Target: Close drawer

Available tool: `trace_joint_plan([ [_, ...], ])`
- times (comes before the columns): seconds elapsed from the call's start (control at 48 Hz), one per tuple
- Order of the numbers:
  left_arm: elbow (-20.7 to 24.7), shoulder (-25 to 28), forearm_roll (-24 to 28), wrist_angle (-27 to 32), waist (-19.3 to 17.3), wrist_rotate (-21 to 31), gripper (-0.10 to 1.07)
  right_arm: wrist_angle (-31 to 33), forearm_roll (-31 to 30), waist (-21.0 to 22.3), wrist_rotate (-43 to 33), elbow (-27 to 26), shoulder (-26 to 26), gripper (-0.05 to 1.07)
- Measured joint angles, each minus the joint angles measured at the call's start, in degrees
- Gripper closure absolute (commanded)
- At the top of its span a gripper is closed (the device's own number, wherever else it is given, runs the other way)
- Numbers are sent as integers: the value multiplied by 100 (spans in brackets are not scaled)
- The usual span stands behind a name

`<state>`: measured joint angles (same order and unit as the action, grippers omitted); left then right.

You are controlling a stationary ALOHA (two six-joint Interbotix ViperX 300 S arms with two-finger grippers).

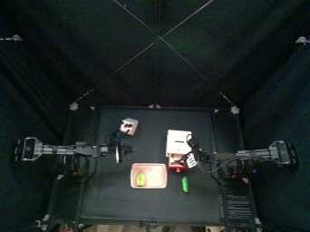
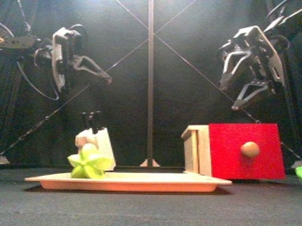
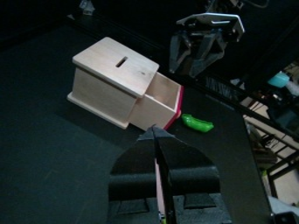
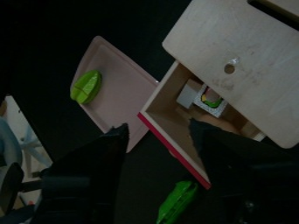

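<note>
The drawer (image 1: pixel 179 141) is a small white box with its sliding part pulled out, ending in a red front (image 2: pixel 248 151). In the right wrist view the open drawer (image 4: pixel 201 98) shows a small white and green thing inside. My right gripper (image 4: pixel 163 144) is open and hangs just above the red front (image 4: pixel 176 150), right of it in the top view (image 1: pixel 202 161). My left gripper (image 3: pixel 156 133) is shut and empty, raised left of the drawer (image 3: pixel 112 79), also in the top view (image 1: pixel 119 149).
A pink tray (image 1: pixel 148 181) with a green star-shaped thing (image 2: pixel 86 164) lies left of the drawer front. A small grey-white block (image 1: pixel 130 124) stands behind it. A green piece (image 1: pixel 186 185) lies on the table by the red front.
</note>
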<state>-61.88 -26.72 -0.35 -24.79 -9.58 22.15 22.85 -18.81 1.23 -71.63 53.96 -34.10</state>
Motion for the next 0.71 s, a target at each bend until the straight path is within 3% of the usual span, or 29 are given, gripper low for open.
trace_joint_plan([
  [0.292, 738, 694, -272, -26, 35, -9, 74, -378, -123, -9, 0, 158, -299, 62],
  [0.5, 1424, 1257, -264, -35, 44, -35, 74, -791, -105, -35, -18, 431, -396, 82],
  [0.708, 2004, 1916, -237, 18, 26, -26, 74, -1002, -185, -185, 18, 606, -413, 94],
])
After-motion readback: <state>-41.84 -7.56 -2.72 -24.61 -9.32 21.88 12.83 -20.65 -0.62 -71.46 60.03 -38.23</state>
